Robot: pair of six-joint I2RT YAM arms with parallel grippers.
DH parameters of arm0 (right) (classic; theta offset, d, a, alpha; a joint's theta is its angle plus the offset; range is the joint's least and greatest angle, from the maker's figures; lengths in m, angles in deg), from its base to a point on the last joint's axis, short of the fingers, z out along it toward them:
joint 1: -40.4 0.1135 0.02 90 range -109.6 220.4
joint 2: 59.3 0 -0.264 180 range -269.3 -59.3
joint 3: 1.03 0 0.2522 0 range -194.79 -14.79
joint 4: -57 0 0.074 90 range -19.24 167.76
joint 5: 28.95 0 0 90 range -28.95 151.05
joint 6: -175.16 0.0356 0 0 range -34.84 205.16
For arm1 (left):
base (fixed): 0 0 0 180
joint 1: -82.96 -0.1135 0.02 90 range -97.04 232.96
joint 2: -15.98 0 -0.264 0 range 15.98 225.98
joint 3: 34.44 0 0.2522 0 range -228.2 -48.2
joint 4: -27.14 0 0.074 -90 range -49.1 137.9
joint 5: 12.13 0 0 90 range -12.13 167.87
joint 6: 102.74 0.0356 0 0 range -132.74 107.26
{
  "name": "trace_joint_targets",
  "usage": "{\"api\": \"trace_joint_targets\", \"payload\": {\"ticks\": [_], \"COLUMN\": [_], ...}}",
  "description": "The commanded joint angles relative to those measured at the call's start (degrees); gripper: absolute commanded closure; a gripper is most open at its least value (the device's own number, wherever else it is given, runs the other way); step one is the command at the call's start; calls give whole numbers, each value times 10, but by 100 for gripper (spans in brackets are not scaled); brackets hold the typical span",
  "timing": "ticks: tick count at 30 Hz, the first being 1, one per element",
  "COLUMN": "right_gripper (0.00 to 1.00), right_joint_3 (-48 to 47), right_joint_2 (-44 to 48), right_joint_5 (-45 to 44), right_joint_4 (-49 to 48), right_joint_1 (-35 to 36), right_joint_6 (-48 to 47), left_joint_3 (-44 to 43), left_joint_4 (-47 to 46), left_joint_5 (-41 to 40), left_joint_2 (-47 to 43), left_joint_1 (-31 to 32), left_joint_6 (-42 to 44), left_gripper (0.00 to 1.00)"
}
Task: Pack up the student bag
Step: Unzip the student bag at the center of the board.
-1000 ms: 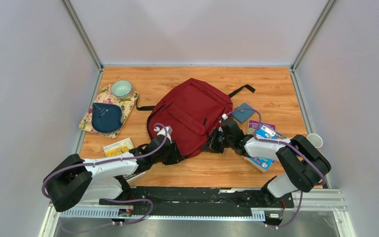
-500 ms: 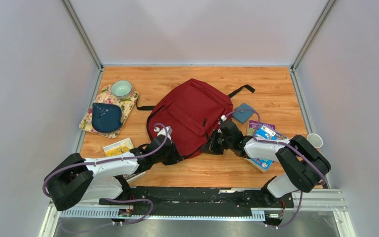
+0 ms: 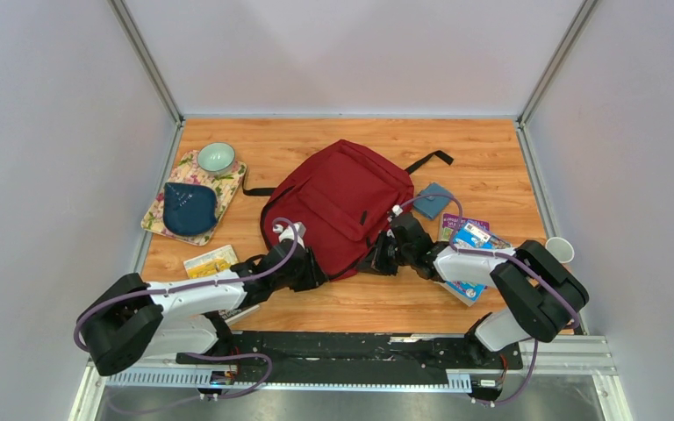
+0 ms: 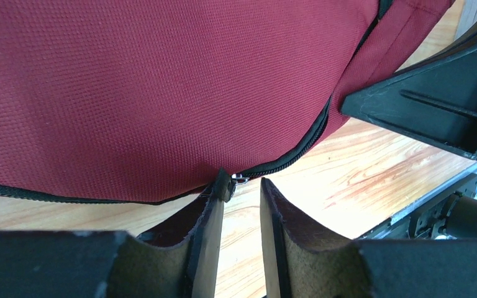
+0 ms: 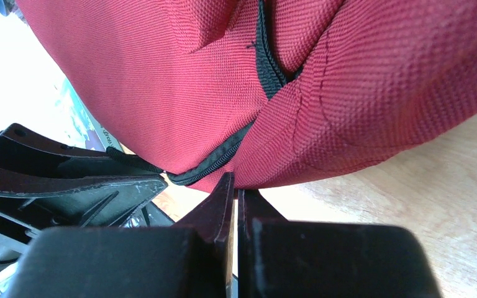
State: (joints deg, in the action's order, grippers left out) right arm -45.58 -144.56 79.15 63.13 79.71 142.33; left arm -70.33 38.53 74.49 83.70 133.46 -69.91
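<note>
**Student bag** (image 3: 342, 206): 1 item, dark red fabric, lying flat at the centre of the wooden surface (image 3: 491, 158), its near corner towards the arms. A black zipper (image 4: 286, 160) runs along the lower edge, and 1 black strap (image 3: 430, 160) trails off at the far right.

**Left tool** (image 4: 243, 186): low at the bag's near-left edge. The fingers stand a narrow gap apart and clamp nothing. The left fingertip touches the bag's seam, and the small metal zipper pull (image 4: 240, 180) sits just at the gap.

**Right tool** (image 5: 236, 189): at the bag's near-right edge. The fingers are drawn together to a thin slit, with the tips nipping the red hem beside the zipper.

**Left of the bag**: 1 floral mat (image 3: 233, 182) carrying 1 pale green bowl (image 3: 216, 158) and 1 dark blue dish (image 3: 190, 208). 1 yellow book (image 3: 210, 261) lies nearer the arms.

**Right of the bag**: 1 blue notebook (image 3: 433, 200) just beside it. Colourful books (image 3: 469, 235) are partly covered by the right arm. 1 white cup (image 3: 560, 249) stands at the surface's right edge.
</note>
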Motion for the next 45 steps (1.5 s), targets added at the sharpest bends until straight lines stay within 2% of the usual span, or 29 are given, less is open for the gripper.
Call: {"api": "trace_joint_targets", "payload": {"ticks": [1, 5, 9, 16, 19, 23, 32, 45], "right_gripper": [100, 100, 100, 100, 100, 100, 100, 100], "right_joint_3": [3, 3, 2, 2, 3, 3, -30, -106], "right_joint_2": [11, 11, 10, 12, 13, 13, 40, 72], "right_joint_5": [3, 3, 4, 4, 4, 3, -49, -81], "right_joint_4": [-9, -9, -9, -9, -9, -7, 59, 154], "right_joint_1": [6, 6, 7, 6, 6, 6, -1, -85], "right_joint_6": [-10, -11, -12, -14, -14, -14, -52, -147], "left_joint_3": [-5, 2, 2, -1, -4, -8, -5, 46], "left_joint_4": [-4, -4, -3, -7, -10, -20, -13, 100], "left_joint_5": [-55, -68, -66, -50, -38, -20, -3, -52], "left_joint_2": [-28, -40, -37, -18, -8, 7, -23, -179], "left_joint_1": [-1, -1, -1, -1, -1, -1, -1, -1], "left_joint_6": [-12, -14, -14, -12, -10, -5, 42, 101], "left_gripper": [63, 64, 75, 76, 82, 100, 100, 100]}}
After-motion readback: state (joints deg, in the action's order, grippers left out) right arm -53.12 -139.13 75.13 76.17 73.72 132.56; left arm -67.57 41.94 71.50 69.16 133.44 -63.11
